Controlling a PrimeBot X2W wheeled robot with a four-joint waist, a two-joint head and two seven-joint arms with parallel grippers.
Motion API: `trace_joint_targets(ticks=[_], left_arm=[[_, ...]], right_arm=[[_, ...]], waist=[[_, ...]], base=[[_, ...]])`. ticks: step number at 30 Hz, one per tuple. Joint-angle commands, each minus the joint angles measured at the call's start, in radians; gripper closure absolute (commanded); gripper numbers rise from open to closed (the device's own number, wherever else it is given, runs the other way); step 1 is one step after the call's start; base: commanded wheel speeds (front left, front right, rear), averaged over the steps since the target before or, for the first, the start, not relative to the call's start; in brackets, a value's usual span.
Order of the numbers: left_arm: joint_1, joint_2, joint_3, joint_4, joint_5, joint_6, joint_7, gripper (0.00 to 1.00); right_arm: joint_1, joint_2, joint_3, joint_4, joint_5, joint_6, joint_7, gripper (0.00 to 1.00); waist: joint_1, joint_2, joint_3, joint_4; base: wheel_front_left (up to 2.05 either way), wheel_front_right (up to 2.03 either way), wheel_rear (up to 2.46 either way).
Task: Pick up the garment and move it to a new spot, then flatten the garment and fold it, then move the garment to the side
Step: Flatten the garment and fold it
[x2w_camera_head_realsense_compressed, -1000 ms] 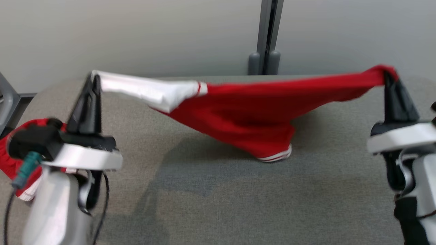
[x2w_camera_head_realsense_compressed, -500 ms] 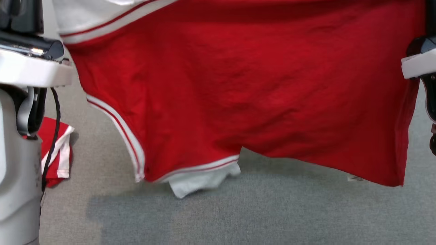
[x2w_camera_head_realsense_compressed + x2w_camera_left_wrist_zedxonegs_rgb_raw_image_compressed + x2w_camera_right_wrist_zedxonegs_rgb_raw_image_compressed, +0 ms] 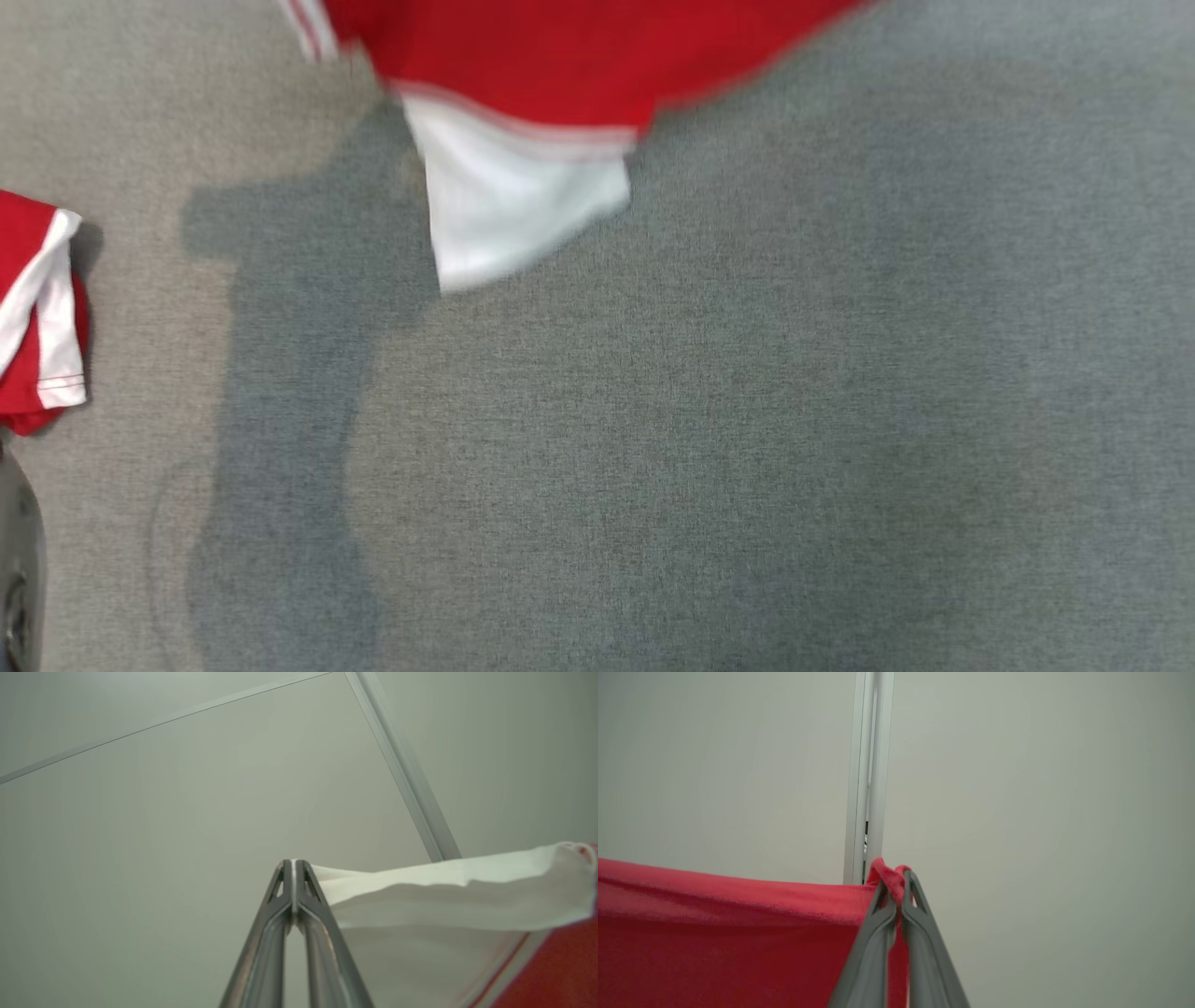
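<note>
The left gripper (image 3: 293, 865) has its two dark fingers pressed together on a white edge of the red-and-white shirt (image 3: 448, 896). In the left wrist view the shirt stretches away to the right, the white cloth giving way to striped trim and red cloth at the lower corner. The right gripper (image 3: 899, 879) is pinched just as tight, with a bunch of red cloth pushed up between its tips. From there the shirt runs taut to the left edge of the right wrist view.

In the head view the shirt hangs in from the top edge, blurred. A white sleeve (image 3: 513, 205) dangles below the red hem over the grey fabric surface (image 3: 747, 420); whether it touches cannot be told. A broad shadow (image 3: 289, 373) lies on the surface beside and below the sleeve. A second red-and-white garment (image 3: 37, 308) lies bunched at the left edge, well apart from the sleeve.

Behind both grippers stands a pale wall (image 3: 1041, 812) with a metal post (image 3: 868, 774).
</note>
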Motion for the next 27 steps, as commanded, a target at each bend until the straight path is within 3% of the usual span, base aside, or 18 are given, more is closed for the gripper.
trace_joint_targets(ticks=[1, 5, 8, 20, 27], left_arm=[[-0.027, 0.001, 0.002, 0.007, 0.003, 0.007, -0.006, 1.0], [-0.086, -0.009, 0.022, 0.007, -0.004, 0.025, -0.012, 1.0], [0.004, -0.032, 0.035, -0.016, -0.018, 0.029, -0.01, 1.0], [0.687, -0.191, 0.1, 0.05, -0.068, 0.011, -0.012, 1.0], [0.968, -0.232, 0.111, 0.089, -0.098, 0.003, -0.012, 1.0]], right_arm=[[-0.019, -0.009, -0.022, 0.014, -0.004, -0.001, -0.01, 1.0], [-0.082, -0.01, -0.079, 0.089, -0.06, -0.001, -0.03, 1.0], [-0.03, -0.012, -0.094, 0.127, -0.077, -0.001, -0.031, 1.0], [0.491, 0.003, -0.053, 0.215, 0.102, -0.002, -0.032, 1.0], [0.77, 0.022, -0.005, 0.198, 0.191, -0.002, -0.032, 1.0]], waist=[[0.0, 0.0, 0.053, 0.0], [0.0, 0.0, 0.07, 0.003], [0.0, 0.0, 0.073, 0.01], [0.0, 0.0, -0.018, 0.023], [0.0, 0.0, -0.138, 0.012]], base=[[0.0, 0.0, 0.0], [0.0, 0.0, 0.0], [0.0, 0.0, 0.0], [0.0, 0.0, 0.0], [0.0, 0.0, 0.0]])
